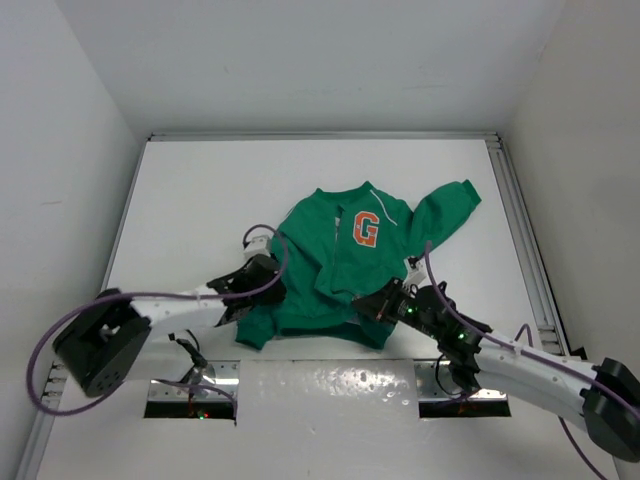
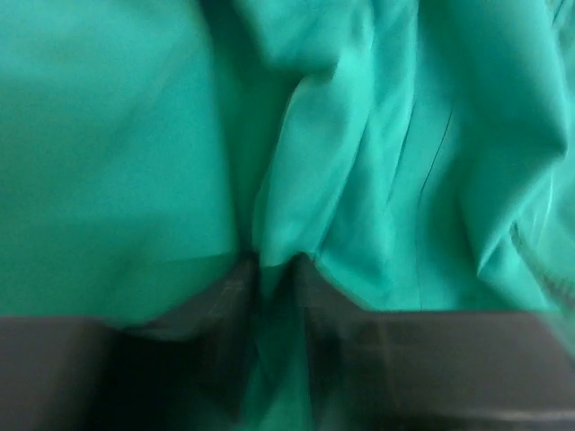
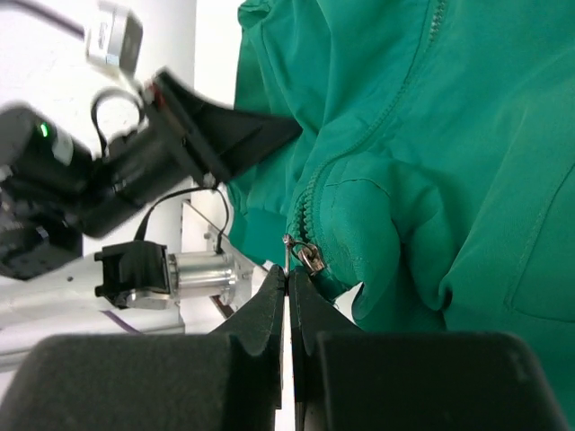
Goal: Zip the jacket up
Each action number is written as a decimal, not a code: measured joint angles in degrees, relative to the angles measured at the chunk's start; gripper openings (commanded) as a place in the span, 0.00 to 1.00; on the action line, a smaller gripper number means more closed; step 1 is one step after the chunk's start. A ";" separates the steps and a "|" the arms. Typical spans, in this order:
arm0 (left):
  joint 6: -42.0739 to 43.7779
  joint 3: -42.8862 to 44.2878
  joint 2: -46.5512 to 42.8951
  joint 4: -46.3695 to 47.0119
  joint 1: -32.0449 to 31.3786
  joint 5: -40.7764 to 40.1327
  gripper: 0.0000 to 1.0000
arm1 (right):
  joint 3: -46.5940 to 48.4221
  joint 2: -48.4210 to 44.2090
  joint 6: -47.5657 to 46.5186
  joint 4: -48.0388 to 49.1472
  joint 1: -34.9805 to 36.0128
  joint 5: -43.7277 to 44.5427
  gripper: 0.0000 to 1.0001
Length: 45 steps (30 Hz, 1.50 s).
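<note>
From above, your jacket lies on the bench, collar-to-hem axis running away from the arms, with the hem at the right end effector.

Left wrist: green cloth sits blurred against the left end effector, and you cannot tell its state.

Right wrist: the fingers are pressed together, with the zipper pull just beyond the tips.

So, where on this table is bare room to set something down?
Bare table: between the jacket and the far wall, and between it and the left wall. A narrower strip lies right of the sleeve. Crowded: the near side, where left gripper and right gripper meet the hem.
</note>
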 measured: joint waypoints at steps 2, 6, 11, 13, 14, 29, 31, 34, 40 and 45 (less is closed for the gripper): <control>1.05 3.74 6.08 1.38 0.72 0.11 0.06 | -0.15 2.14 0.04 2.05 0.28 -0.22 0.00; 4.63 17.59 17.40 1.38 3.56 0.00 0.00 | -0.17 7.67 0.94 7.15 1.46 -1.14 0.00; 11.45 44.28 33.22 -0.31 7.52 2.23 0.18 | 1.20 17.51 3.82 14.27 4.42 -0.22 0.00; 13.77 51.63 36.94 -0.39 8.11 3.28 0.51 | 2.95 22.12 5.25 17.38 4.96 0.59 0.00; 14.27 52.83 37.35 -0.22 8.20 3.58 0.57 | 3.89 24.13 5.99 18.91 5.14 0.94 0.00; -2.67 -1.75 -10.01 8.61 0.31 8.94 0.45 | 6.91 28.39 7.76 25.09 5.55 6.19 0.00; -7.63 -5.38 -13.00 11.04 -2.03 10.86 0.48 | 6.88 28.20 7.78 25.24 5.55 6.75 0.00; -16.20 -10.91 -14.10 18.47 -2.51 13.84 0.48 | 6.25 27.32 7.98 25.79 5.55 7.39 0.00; -28.96 -16.11 -10.23 29.73 -3.04 16.96 0.53 | 2.89 23.78 8.31 25.83 5.55 7.91 0.00; -33.68 -13.77 -4.24 36.85 -3.17 20.68 0.53 | 0.59 14.21 7.45 20.96 5.53 8.04 0.00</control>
